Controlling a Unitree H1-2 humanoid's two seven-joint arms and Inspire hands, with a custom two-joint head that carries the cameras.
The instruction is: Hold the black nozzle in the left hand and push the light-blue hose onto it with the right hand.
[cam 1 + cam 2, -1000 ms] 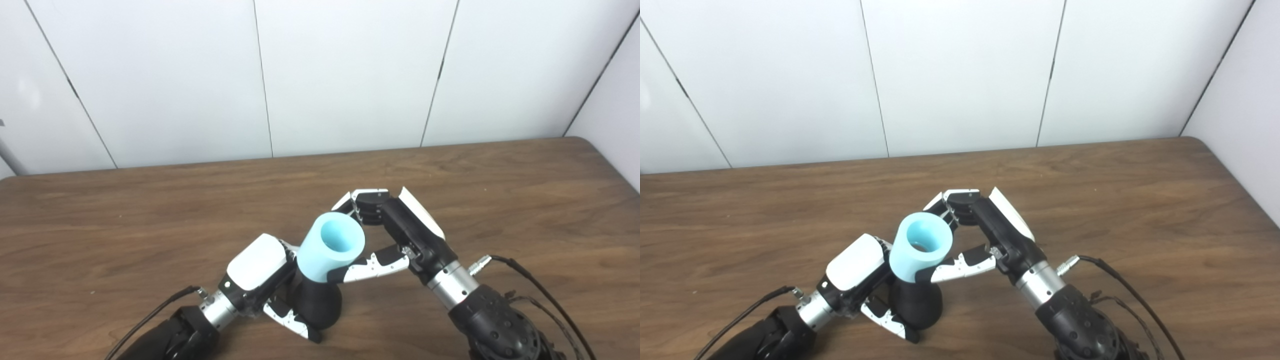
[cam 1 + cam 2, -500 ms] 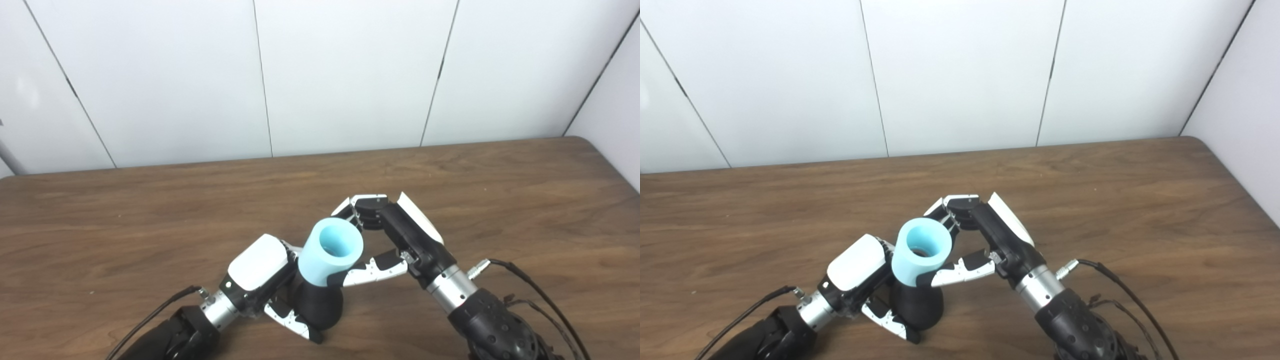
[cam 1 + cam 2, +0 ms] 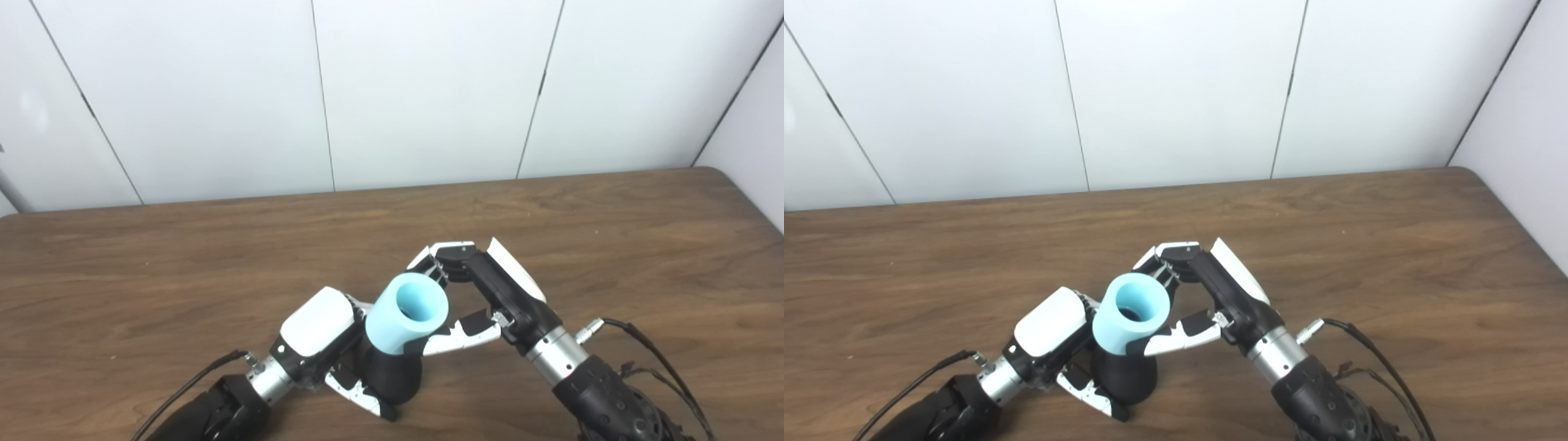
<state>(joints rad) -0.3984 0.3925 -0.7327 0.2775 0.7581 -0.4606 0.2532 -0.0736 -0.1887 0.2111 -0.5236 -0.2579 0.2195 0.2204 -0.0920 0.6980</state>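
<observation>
Light-blue and soft-looking, the hose [image 3: 407, 313] already sits over the top of the black nozzle [image 3: 390, 376], tilted with its open mouth facing up and to the right. Your right hand [image 3: 484, 294] pinches it, fingers curled over the far side and the thumb pressed against the near wall. Your left hand [image 3: 324, 343] is wrapped around the nozzle just left of it, low over the tabletop [image 3: 612, 233].

To seat it well, judge the push along the nozzle's own axis, down and toward the left hand, not straight down; a sideways push would likely cock the hose on the neck. Keep the left hand firm so the nozzle's wide base does not slide. Squeeze the hose lightly, since a hard pinch could flatten its bore and make it bind.

The tabletop is dark brown wood grain, with both parts near its front middle. Beyond it stand plain white wall panels [image 3: 429, 92] with thin dark seams.
</observation>
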